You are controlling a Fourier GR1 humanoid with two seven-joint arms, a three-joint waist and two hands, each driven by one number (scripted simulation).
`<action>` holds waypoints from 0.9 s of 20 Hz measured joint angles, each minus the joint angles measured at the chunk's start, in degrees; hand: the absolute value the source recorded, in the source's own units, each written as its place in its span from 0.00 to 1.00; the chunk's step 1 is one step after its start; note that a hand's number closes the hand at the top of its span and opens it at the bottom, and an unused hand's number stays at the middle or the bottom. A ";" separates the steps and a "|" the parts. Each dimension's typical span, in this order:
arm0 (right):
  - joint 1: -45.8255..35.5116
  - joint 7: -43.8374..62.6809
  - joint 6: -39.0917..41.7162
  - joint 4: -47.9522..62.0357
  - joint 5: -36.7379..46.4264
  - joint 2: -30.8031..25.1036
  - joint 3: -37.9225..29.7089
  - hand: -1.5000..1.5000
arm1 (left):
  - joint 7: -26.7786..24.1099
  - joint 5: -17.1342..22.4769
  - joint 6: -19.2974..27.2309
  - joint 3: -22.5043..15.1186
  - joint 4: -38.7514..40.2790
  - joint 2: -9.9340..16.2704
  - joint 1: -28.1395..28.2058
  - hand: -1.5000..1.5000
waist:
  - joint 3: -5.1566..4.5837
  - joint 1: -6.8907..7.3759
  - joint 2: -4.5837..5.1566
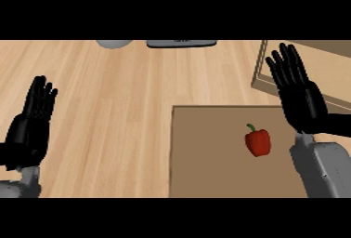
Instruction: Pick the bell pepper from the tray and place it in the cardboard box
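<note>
In the head view, nothing of the task is seen to be done: the red bell pepper (258, 142) lies untouched on the brown tray (205, 158) at the near right of the desk (116, 107), and the cardboard box (264, 69) stands at the far right, just beyond the tray. The right robot hand (299, 95) is held open with straight fingers above the tray's far right corner, grasping nothing, while the left robot hand (31, 123) rests open at the left edge. Reaching, grasping, carrying and placing are all judged to remain.
</note>
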 measured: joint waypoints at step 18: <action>20.97 13.57 -33.52 2.89 50.20 -15.70 10.07 0.00 | 5.69 -5.15 -9.19 -13.44 1.01 1.05 -3.47 0.50 | -1.94 -3.31 -1.03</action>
